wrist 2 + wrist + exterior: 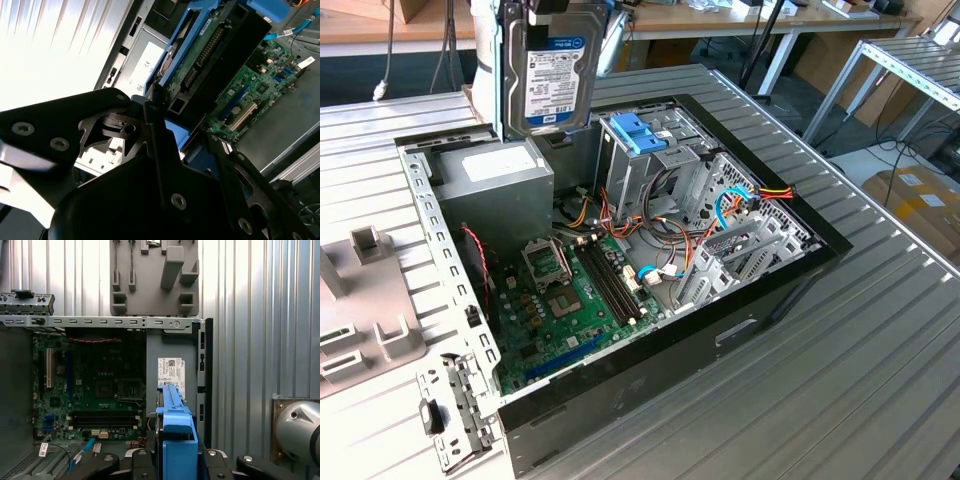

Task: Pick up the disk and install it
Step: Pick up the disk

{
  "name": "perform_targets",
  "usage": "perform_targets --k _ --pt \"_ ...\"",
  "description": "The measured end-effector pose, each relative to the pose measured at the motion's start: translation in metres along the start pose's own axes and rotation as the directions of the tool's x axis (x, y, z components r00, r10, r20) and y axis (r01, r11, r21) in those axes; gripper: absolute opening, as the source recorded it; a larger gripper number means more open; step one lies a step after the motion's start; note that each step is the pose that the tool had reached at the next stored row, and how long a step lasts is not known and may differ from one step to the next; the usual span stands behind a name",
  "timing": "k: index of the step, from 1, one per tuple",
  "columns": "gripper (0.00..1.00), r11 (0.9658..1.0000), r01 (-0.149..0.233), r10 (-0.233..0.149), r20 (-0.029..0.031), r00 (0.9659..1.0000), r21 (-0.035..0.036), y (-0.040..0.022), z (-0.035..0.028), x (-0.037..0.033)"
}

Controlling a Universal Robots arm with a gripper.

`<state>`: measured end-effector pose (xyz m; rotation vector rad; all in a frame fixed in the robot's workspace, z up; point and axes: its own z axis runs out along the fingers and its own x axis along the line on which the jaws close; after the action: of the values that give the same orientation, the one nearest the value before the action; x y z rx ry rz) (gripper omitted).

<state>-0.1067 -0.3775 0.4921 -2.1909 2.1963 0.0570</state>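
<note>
The disk [552, 70] hangs upright in the air over the back of the open computer case [720, 330], its white label with a blue band facing the exterior camera. My gripper [552, 6] holds it from above, shut on its upper end. In the first wrist view the disk's blue plastic end piece [176, 440] sits between the black fingers [100, 465] of my gripper [175, 462]. The second wrist view shows the disk [215, 50] edge-on, with its green circuit board, reaching out from my gripper [172, 135] over the case.
Below the disk lie the grey power-supply box [495, 175], the metal drive cage with a light-blue top [645, 135] and the green motherboard [570, 300] with loose cables. A grey fixture [360, 300] and a metal bracket [450, 410] sit on the ribbed table at the exterior view's left.
</note>
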Motion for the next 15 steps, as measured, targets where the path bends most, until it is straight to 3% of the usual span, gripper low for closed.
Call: perform_targets --k 15 --pt "0.37 1.0 0.0 0.0 0.0 1.0 0.0 -0.0031 0.0008 0.0152"
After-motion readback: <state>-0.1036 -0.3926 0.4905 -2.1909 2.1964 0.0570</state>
